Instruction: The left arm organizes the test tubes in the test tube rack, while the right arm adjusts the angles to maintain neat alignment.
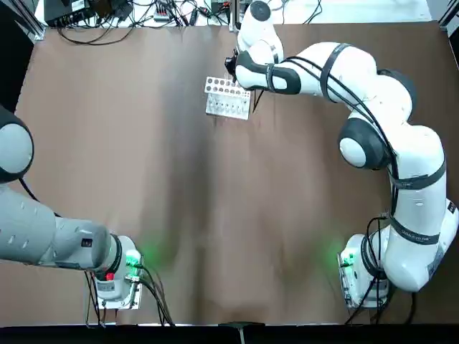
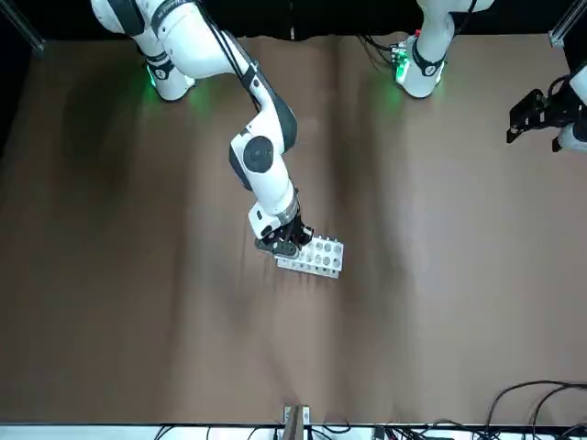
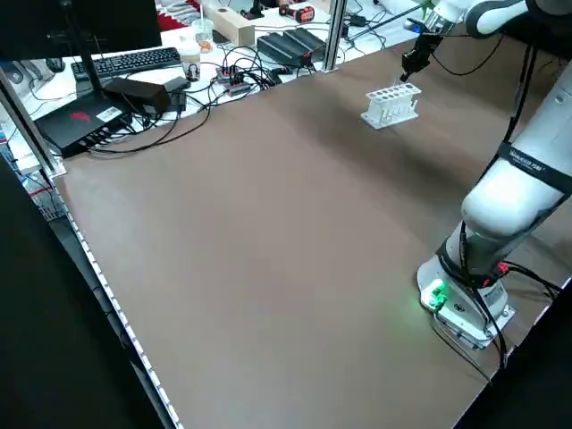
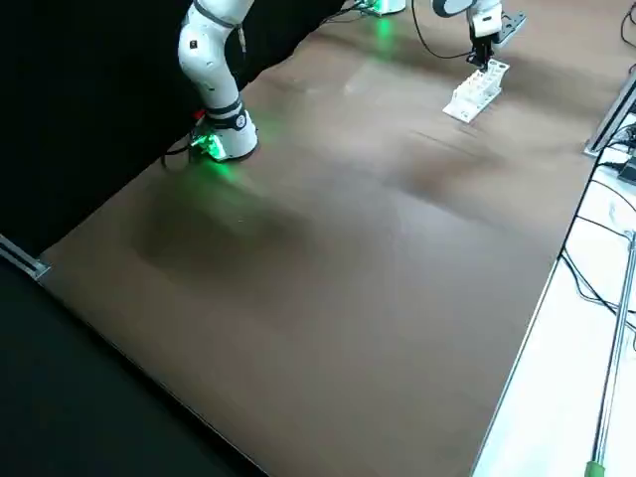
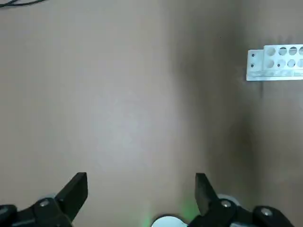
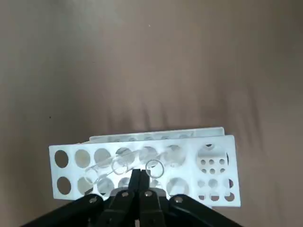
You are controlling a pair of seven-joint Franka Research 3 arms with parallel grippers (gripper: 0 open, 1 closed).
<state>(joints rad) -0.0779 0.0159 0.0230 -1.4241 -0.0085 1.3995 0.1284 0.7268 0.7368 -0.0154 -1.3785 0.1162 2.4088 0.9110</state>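
The white test tube rack (image 1: 228, 99) stands at the far middle of the brown table. Its top plate (image 6: 215, 163) has two rows of round holes. A clear test tube (image 6: 111, 167) leans tilted across the holes, and a second test tube shows its round rim (image 6: 154, 167). My right gripper (image 6: 140, 179) is shut, its tips pressed together just beside that rim; I cannot see whether they pinch anything. In the front view the right gripper (image 2: 286, 240) is at the rack's end (image 2: 316, 258). My left gripper (image 5: 141, 189) hangs open and empty, far from the rack (image 5: 274, 61).
Bare brown table spreads between the rack and both arm bases (image 1: 118, 276). Cables, a keyboard (image 3: 134, 61) and electronics lie beyond the table's far edge. The left gripper (image 2: 539, 114) is parked at the table's side, seen at the right edge of the front view.
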